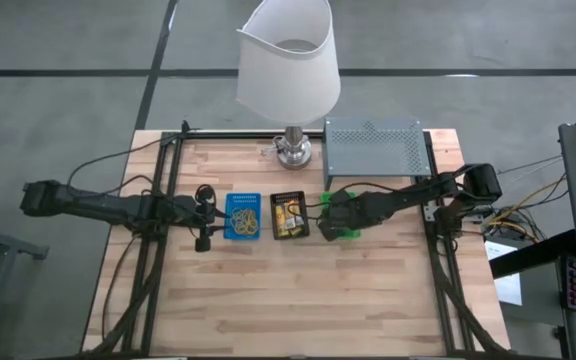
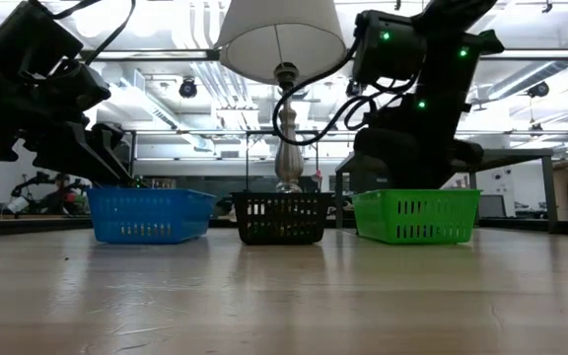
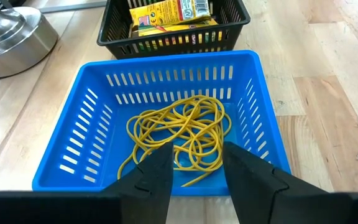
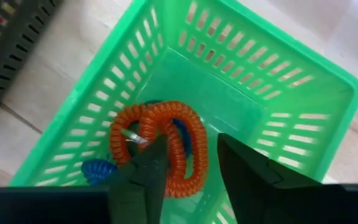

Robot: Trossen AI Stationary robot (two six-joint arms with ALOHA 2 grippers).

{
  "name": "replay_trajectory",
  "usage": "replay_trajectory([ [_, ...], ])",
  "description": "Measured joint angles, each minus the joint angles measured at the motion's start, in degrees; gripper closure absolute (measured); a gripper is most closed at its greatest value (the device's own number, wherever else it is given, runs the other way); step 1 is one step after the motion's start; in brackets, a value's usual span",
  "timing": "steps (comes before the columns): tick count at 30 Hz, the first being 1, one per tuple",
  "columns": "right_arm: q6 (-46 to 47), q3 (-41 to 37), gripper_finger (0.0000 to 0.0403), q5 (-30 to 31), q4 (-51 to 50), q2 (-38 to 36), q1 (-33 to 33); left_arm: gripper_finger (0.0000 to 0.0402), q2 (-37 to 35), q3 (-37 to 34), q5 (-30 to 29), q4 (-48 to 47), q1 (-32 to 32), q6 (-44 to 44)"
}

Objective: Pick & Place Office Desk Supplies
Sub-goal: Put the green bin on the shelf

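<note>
still, snagging is the likeliest trouble. over the blue tray (image 3: pixel 166 118), the left end effector (image 3: pixel 196 165) is held spread and empty above one tangle of yellow rubber bands (image 3: pixel 179 134), uncountable singly. yellow packets (image 3: pixel 169 14) are seen in the black tray (image 3: pixel 173 34), at least two. over the green tray (image 4: pixel 216 93), the right end effector (image 4: pixel 191 163) is parted beside one orange coil ring (image 4: pixel 166 140); it could be dragged out, with two blue rings (image 4: pixel 98 169).
</note>
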Motion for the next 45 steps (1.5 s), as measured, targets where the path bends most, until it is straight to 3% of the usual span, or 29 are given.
replay_trajectory([
  [5, -2.4, 0.0, 0.0243, 0.0, 0.1, -0.4, 0.1, 0.0258, 0.0, 0.0, 0.0, 0.0, 0.0, 0.0],
  [10, -2.6, 0.0, 0.0245, 0.0, -0.2, -1.1, 0.6, 0.0258, 0.0, 0.0, 0.0, 0.0, 0.0, 0.0],
  [29, -3.9, -0.3, 0.0250, 6.3, -2.5, -17.6, 7.5, 0.0258, 0.0, 0.0, 0.0, 0.0, 0.0, 0.0],
  [42, 9.2, -2.3, 0.0249, 5.9, -9.9, -22.4, 8.0, 0.0258, 0.0, 0.0, 0.0, 0.0, 0.0, 0.0],
  [45, 8.3, -2.7, 0.0254, 5.5, -9.5, -22.4, 8.4, 0.0258, 0.0, 0.0, 0.0, 0.0, 0.0, 0.0],
])
